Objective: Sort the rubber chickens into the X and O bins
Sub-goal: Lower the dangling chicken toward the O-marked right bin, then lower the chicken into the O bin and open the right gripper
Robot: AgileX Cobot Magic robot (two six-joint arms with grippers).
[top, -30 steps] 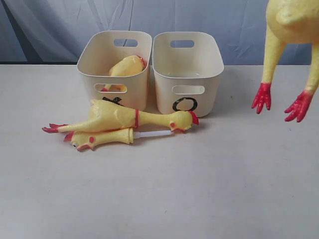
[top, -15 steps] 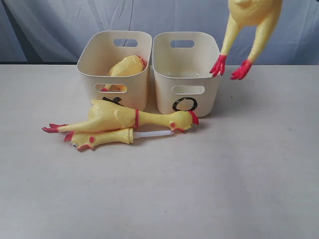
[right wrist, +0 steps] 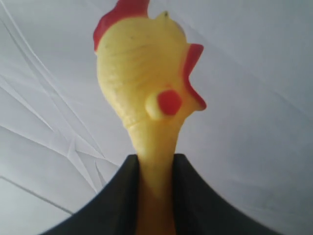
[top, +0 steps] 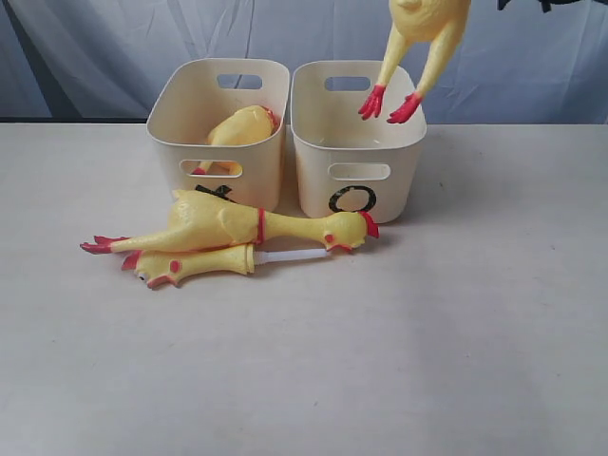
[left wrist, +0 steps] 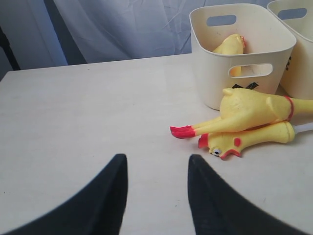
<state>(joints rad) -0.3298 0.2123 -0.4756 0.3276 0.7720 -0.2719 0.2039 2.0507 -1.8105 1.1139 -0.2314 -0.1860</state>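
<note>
- Chicken [top: 425,24] hangs feet-down over the O bin [top: 318,185], on the right, its neck pinched by the right gripper [right wrist: 155,166].
- Left gripper [left wrist: 157,169] hovers, jaws spread, above the table [left wrist: 73,112].

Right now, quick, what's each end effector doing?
Left end effector: open, holding nothing.
Right end effector: shut on a rubber chicken, by its neck.

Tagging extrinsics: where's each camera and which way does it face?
Exterior: front of table, facing X bin, O bin, curtain; held chicken dangles, arm barely visible.
Left wrist: low over table, facing X bin and two lying chickens; open left pincer.
Right wrist: raised, facing held chicken's head against curtain; right pincer clamps its neck.
Shared: exterior and left wrist both see X bin, lying chickens.
</note>
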